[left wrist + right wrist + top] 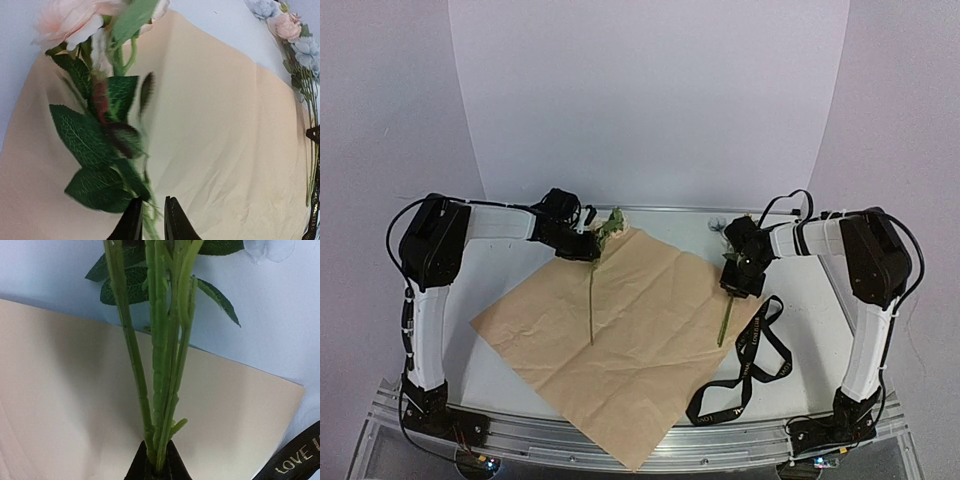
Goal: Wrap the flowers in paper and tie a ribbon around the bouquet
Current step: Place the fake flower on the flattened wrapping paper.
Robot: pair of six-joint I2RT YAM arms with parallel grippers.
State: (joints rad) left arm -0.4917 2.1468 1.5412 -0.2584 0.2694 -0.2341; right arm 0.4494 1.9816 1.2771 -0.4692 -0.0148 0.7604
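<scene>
The large creased sheet of paper (pixel 650 340) lay tan side up on the white table (pixel 485 372), turned so one corner pointed away from the arms. On it lay the single peach-pink artificial rose with its long thin green stem (pixel 592 300), the bloom at the far corner and the stem running down toward the sheet's middle. The left gripper (pixel 153 204) sat low over that stem with its jaws narrowly parted around it. Whether they pinched it or had let go could not be told from the wrist view. The right gripper (pixel 157 455) was clenched on the bunch of green stems topped with pale blue and pink blooms (pixel 160 365), carried over the paper's right edge, well apart from the rose. The long black ribbon with light lettering (pixel 752 365) lay looped on the table just off the sheet's right corner, untouched. The step in hand looked like laying the flowers out on the paper, and wrapping had not begun. The next move probably called for the right arm to bring its bunch inward and lay it alongside the rose, blooms toward the same corner, before any fold was tried.
</scene>
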